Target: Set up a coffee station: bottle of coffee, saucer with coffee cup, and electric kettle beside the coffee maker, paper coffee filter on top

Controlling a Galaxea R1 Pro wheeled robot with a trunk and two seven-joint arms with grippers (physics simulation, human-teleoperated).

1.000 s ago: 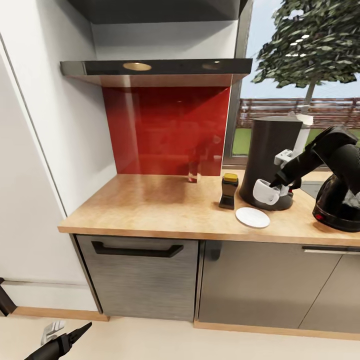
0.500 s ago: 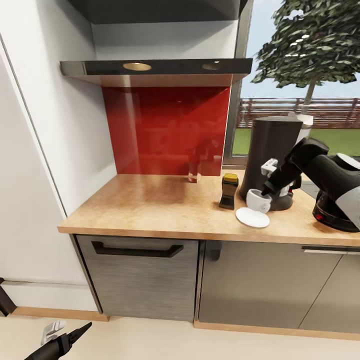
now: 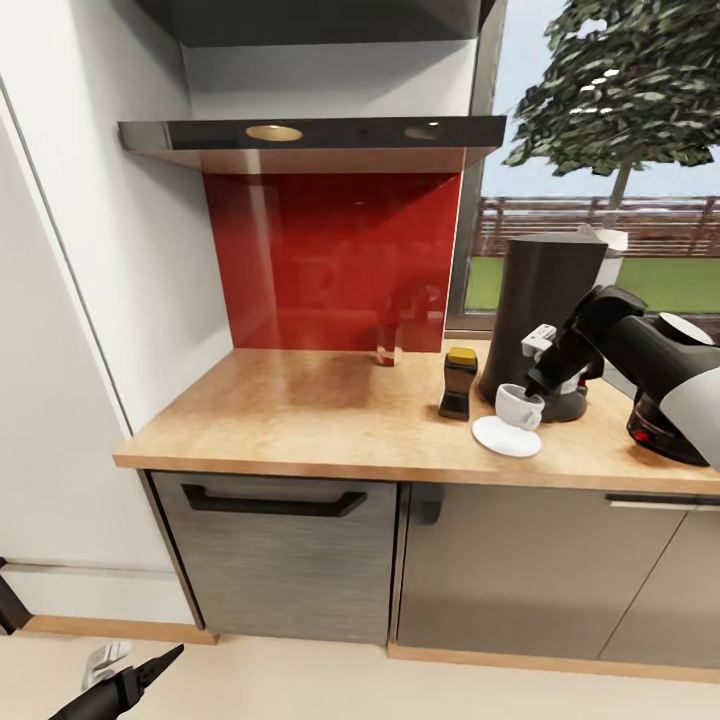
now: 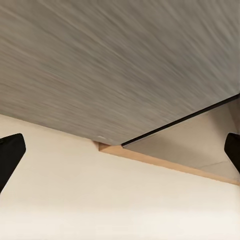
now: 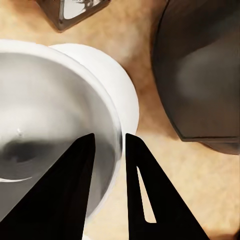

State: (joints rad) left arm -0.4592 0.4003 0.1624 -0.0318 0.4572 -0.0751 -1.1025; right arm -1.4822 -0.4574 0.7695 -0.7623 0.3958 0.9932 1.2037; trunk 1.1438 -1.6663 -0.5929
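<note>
A home kitchen, rendered in simulation.

A tan wood-look counter (image 3: 330, 420) tops grey cabinet fronts (image 3: 280, 560) with dark handles; a glossy red backsplash (image 3: 330, 260) sits under a range hood (image 3: 310, 140). At 2 o'clock a window (image 3: 600, 200) shows a tree and fence; a coffee maker (image 3: 545, 300) stands before it.

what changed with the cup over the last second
The right gripper carried the coffee cup from in front of the coffee maker down onto the saucer, righting it from a tilt; its fingers pinch the rim. Bottle of coffee, electric kettle and saucer stayed put.
</note>
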